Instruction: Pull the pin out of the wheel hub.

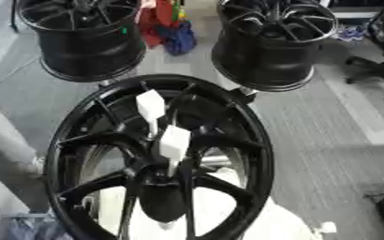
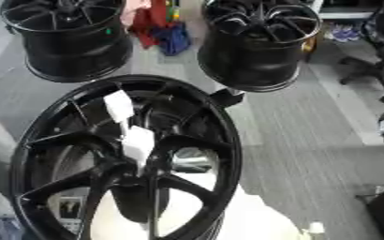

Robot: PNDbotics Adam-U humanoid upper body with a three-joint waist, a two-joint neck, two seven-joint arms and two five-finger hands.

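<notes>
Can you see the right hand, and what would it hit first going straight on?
No hand shows in either view, so its line cannot be judged. Two white pins stand at the hub of the near wheel.

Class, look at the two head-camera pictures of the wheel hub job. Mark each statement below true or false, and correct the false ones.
1. Two white pins stand in the near wheel hub. True.
2. A robot hand is holding one pin. False: no hand is in view.
3. Two more black wheels stand on the floor beyond. True.
4. The near wheel is silver. False: it is black.
5. The pins already lie on the floor. False: both are at the hub.
</notes>
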